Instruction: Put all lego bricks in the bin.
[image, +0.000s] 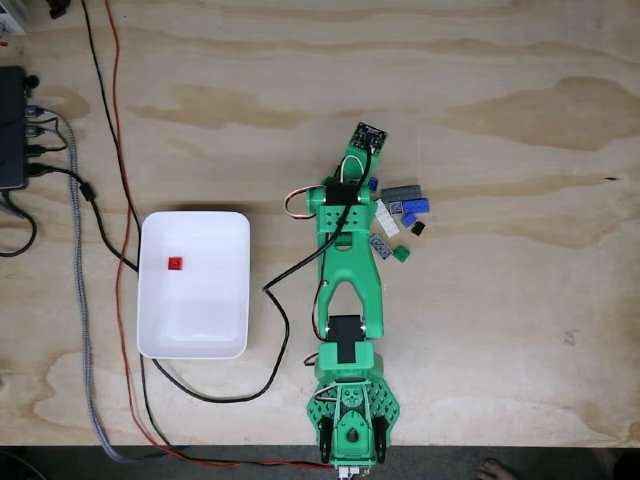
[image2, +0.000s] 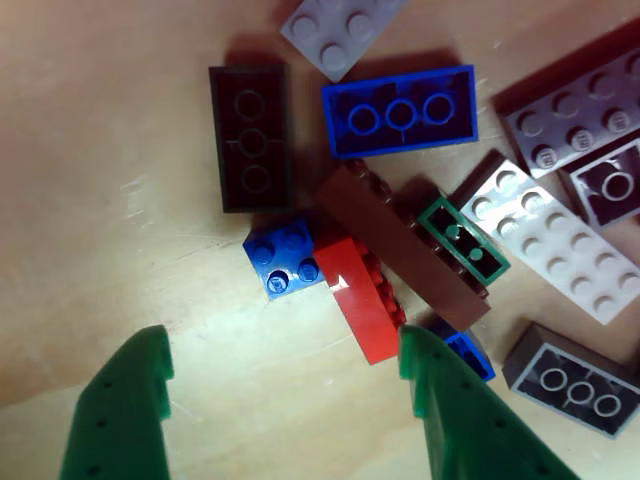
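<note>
My gripper (image2: 285, 345) is open, its two green fingers (image2: 120, 410) hanging just above the wood at the near edge of a pile of lego bricks. A red brick (image2: 365, 300) and a small blue brick (image2: 283, 260) lie just beyond the fingertips; nothing is between them. A long brown brick (image2: 400, 245), a blue one (image2: 400, 112), a black one (image2: 250, 137) and a white plate (image2: 555, 250) lie further on. In the fixed view the pile (image: 398, 212) sits right of the green arm (image: 347, 260). The white bin (image: 193, 330) at the left holds one red brick (image: 175, 264).
A black cable (image: 285, 330) loops between the bin and the arm's base (image: 352, 415). Red, black and braided grey cables run down the table's left side, the grey one from a black box (image: 10, 125). Bare plywood spreads to the right and far side.
</note>
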